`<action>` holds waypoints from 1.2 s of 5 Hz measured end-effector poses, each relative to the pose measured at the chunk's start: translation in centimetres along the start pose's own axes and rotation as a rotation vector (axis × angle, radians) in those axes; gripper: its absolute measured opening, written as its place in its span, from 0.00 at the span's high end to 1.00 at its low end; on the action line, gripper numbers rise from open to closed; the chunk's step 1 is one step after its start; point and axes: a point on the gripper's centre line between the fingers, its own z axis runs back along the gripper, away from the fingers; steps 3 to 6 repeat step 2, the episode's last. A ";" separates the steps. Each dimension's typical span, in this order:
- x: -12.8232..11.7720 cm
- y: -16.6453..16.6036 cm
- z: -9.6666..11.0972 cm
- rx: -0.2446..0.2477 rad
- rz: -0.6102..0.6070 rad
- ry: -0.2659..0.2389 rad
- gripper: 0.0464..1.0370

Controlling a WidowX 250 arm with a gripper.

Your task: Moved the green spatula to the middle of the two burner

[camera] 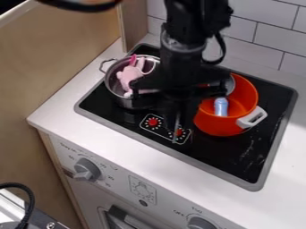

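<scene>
Guessing the hand (174, 120) hangs between the silver pot (126, 102) and orange pot (215, 125) because the spatula belongs mid-stove, though honestly can't tell if it's gripping anything.

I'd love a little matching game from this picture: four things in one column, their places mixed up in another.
1. Pink toy
2. Light blue object
3. Orange pot
4. Tiles

A. Behind the stovetop
B. In the orange pot
C. On the stovetop, with a white handle
D. In the silver pot

Pairs: 1-D, 2-B, 3-C, 4-A
</scene>
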 end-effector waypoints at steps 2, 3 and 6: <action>1.1 1.4 -0.1 0.024 -0.048 0.018 0.93; 1.1 1.4 -0.1 0.024 -0.048 0.018 0.93; 1.1 1.4 -0.1 0.024 -0.048 0.018 0.93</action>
